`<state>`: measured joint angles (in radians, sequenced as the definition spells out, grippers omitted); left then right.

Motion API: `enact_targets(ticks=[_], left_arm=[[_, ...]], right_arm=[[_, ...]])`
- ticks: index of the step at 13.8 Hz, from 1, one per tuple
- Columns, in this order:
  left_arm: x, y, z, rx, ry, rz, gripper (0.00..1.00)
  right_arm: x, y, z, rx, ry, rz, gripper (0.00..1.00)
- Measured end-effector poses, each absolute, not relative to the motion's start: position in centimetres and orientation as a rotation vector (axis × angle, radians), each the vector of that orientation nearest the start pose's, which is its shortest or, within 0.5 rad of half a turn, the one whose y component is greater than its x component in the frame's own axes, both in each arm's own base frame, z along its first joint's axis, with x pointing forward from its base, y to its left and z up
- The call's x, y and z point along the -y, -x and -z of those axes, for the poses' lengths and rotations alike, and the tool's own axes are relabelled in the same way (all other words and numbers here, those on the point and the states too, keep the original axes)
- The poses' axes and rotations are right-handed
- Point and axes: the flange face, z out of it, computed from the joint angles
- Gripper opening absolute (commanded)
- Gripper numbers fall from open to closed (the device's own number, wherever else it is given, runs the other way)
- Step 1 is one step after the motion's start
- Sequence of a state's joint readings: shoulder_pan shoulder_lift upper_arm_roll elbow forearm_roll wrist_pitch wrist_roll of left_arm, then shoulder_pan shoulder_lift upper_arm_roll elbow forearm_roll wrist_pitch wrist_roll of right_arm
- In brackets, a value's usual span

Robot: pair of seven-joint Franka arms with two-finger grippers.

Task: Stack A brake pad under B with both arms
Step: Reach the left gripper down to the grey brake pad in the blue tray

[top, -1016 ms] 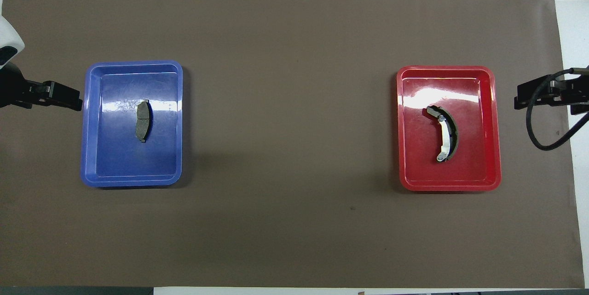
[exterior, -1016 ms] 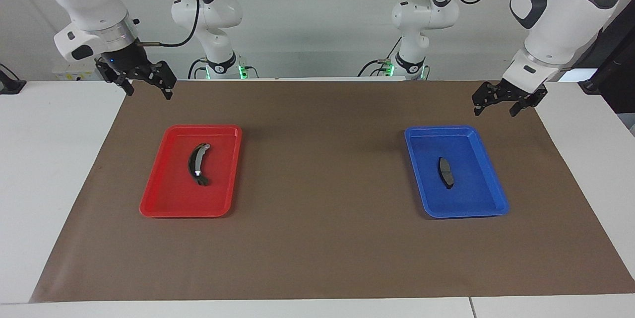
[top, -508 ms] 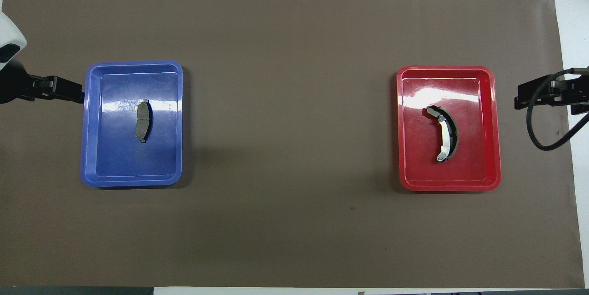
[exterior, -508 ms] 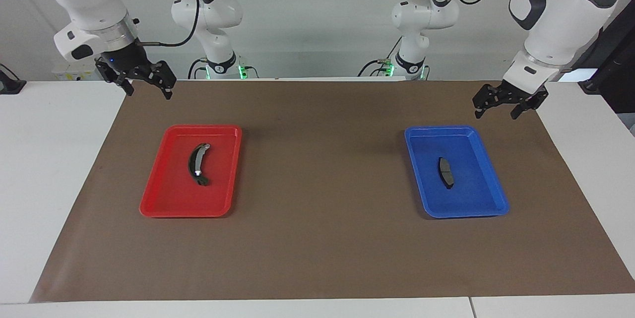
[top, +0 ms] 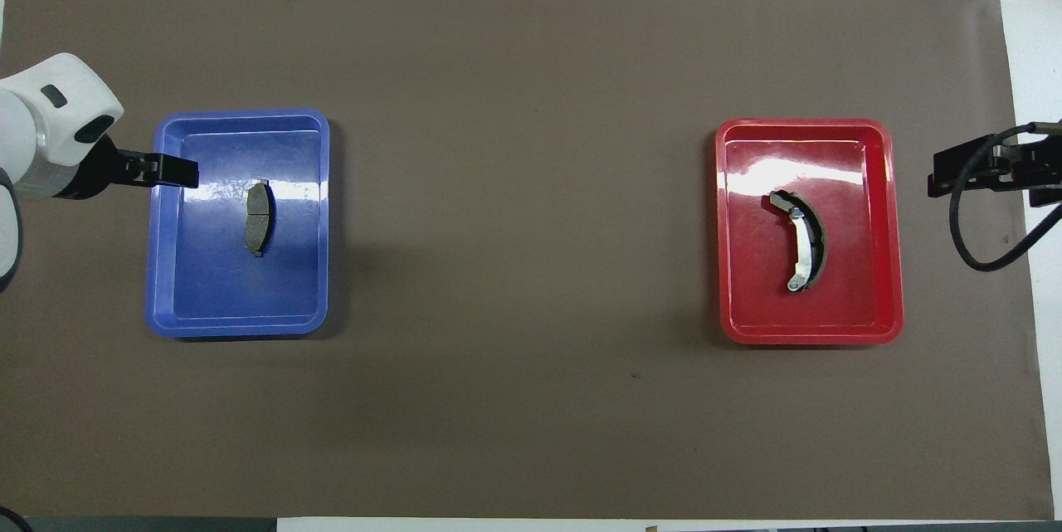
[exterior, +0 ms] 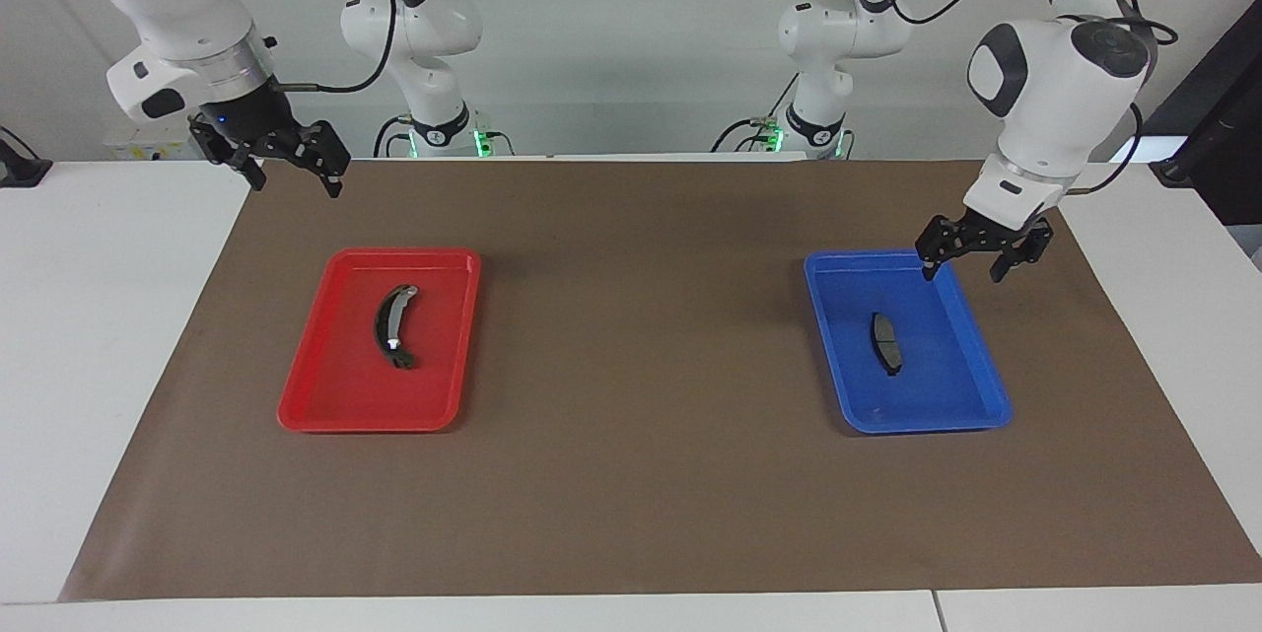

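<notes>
Bright even overhead light — soft shadows, glare on red tray [top: 809, 171] — sharp focus.

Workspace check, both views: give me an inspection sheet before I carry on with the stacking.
Surface: brown mat over a white table.
Job's things: A brake pad lies flat in the blue tray, toward the left arm's end; B lies in the red tray, toward the right arm's end. Not stacked yet.
Clutter: nothing seen.
Grippers: left gripper open, raised over the blue tray's left edge, holding nothing; right gripper open, raised over the mat's right edge, short of the red tray, holding nothing.
Cables: black cable loops from the right arm's wrist, off the trays.
Surroundings: white wall, dark equipment at the table's ends.
</notes>
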<state>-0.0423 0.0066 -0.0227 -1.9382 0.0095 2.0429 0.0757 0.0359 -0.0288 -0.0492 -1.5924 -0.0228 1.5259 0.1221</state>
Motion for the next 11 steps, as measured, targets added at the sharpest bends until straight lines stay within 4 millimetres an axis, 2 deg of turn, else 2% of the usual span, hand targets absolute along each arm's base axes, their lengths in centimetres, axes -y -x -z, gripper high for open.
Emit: enact_targets(ticks=[4,8,11], left_arm=[[5.7,-57.0,-42.3,-0.271,3.122,0.142,0.99],[5.6,-56.9,-34.4,-0.267,3.125,0.139,0.99],[5.0,-55.9,-31.0,-0.255,3.128,0.077,0.98]], right_arm=[[1.0,-54.1,-62.6,-0.215,3.157,-0.058,1.00],[1.0,-54.0,-62.2,-0.215,3.157,-0.069,1.00],[0.7,-54.2,-60.6,-0.203,3.152,-0.002,1.00]])
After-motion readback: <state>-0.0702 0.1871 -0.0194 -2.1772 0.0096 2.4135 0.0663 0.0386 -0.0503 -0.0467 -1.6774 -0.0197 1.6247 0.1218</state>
